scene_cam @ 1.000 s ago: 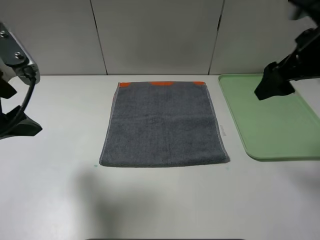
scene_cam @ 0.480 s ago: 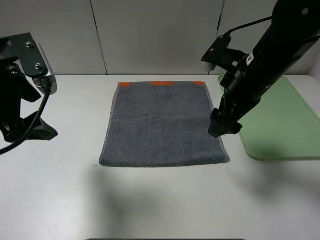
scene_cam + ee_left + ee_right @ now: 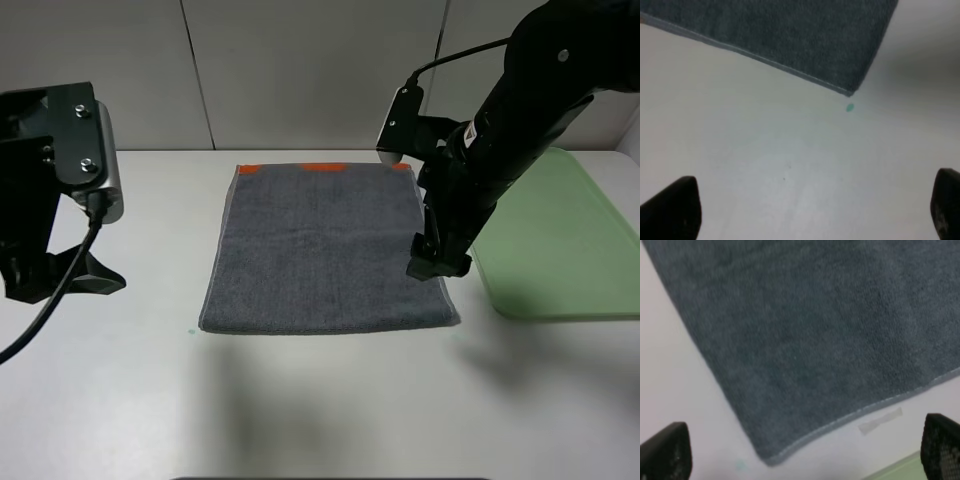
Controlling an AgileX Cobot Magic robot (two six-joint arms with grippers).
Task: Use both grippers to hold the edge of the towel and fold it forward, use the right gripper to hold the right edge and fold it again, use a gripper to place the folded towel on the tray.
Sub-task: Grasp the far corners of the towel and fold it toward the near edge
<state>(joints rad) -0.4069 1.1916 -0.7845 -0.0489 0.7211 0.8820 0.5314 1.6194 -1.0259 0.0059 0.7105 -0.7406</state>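
The towel [image 3: 328, 250] is lying flat on the tabletop [image 3: 320, 400], with the tray [image 3: 570, 270] just right of it. The right tool [image 3: 438, 264], spread wide, is hovering over the towel's right edge. The left tool [image 3: 78, 280], also spread wide, is hanging off its left side.

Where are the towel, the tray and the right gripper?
towel [image 3: 325, 250], exterior high view, middle of the grey cloth.
tray [image 3: 570, 260], exterior high view, bare green floor.
right gripper [image 3: 438, 268], exterior high view, midway between its fingertips, at the towel's right edge.
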